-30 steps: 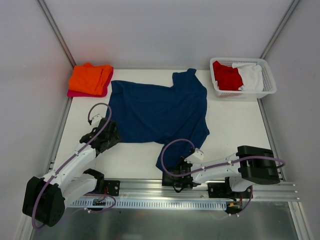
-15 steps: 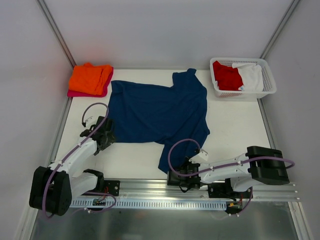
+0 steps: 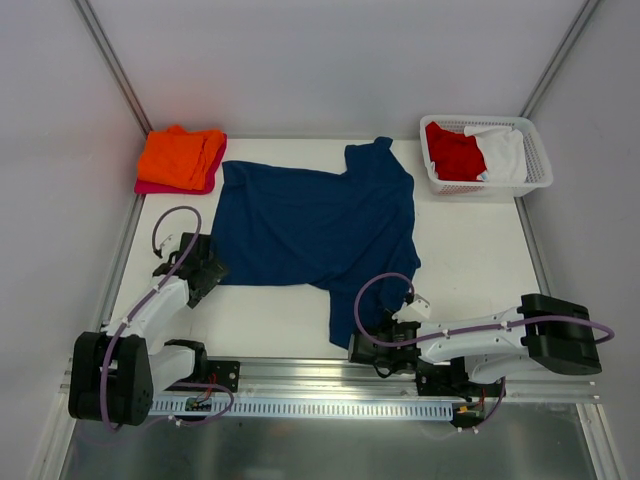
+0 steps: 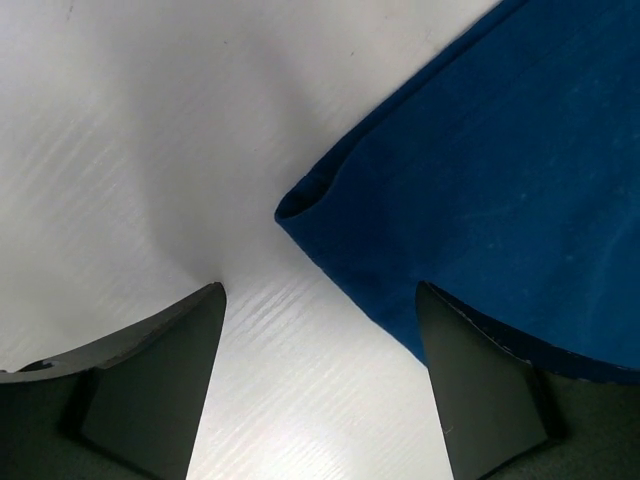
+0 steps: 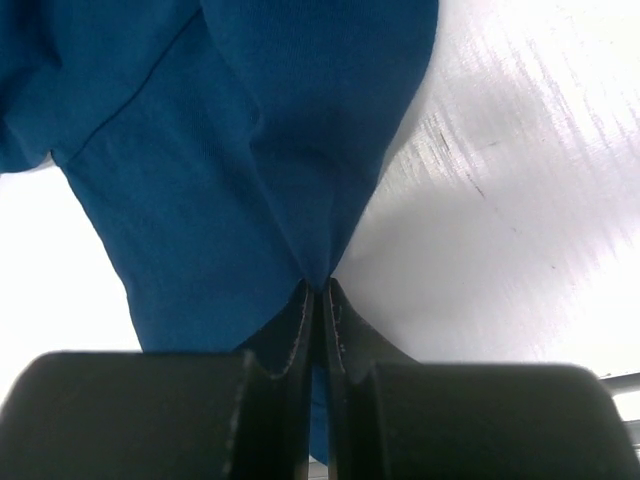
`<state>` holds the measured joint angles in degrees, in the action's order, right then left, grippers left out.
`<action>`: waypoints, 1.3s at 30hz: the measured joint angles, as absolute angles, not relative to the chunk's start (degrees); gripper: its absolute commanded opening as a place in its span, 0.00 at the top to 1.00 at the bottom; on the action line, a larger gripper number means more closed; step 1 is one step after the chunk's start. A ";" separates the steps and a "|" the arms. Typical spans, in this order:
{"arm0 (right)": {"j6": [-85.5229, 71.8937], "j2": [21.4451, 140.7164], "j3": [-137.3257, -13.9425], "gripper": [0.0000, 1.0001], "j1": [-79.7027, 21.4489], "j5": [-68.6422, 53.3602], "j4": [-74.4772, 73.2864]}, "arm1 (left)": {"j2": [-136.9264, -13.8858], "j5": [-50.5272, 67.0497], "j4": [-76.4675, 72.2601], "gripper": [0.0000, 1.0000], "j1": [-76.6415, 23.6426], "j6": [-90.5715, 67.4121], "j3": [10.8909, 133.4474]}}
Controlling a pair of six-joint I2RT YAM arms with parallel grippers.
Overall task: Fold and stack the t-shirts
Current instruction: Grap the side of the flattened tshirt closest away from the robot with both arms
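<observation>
The navy blue t-shirt (image 3: 315,225) lies spread on the white table, rumpled along its near side. My right gripper (image 3: 366,338) is shut on the shirt's near sleeve, which pinches to a point between the jaws. My left gripper (image 3: 208,268) is open at the shirt's near left corner (image 4: 300,205); its right finger (image 4: 480,380) lies over the cloth edge, its left finger (image 4: 150,380) on bare table. An orange shirt (image 3: 180,155) lies folded on a magenta-pink one (image 3: 158,187) at the back left. Red (image 3: 452,152) and white (image 3: 502,152) shirts lie in the basket.
The white lattice basket (image 3: 535,165) stands at the back right corner. Metal frame posts rise at both back corners. A slotted rail (image 3: 330,405) runs along the near edge by the arm bases.
My right gripper has moved right along the near edge, pulling the shirt's sleeve with it. My left gripper has drawn back left, off the cloth, to the shirt's corner.
</observation>
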<state>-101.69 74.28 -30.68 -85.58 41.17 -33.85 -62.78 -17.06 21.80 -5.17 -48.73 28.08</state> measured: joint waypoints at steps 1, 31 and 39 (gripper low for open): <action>-101.62 74.02 -30.46 1.00 -85.47 41.19 -33.85 | -62.78 -16.78 21.08 0.23 -5.02 -49.12 27.57; -101.41 73.84 -30.39 1.00 -84.73 41.21 -34.89 | -66.81 -15.79 5.96 1.00 -4.01 -56.16 24.27; -99.63 75.16 -36.42 0.99 -84.73 42.11 -45.82 | -67.51 -14.94 5.23 1.00 -4.01 -55.77 24.64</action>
<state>-99.63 75.16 -36.42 -84.73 42.11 -45.82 -67.51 -14.94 5.23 -4.01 -55.77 24.64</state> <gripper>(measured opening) 0.052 0.014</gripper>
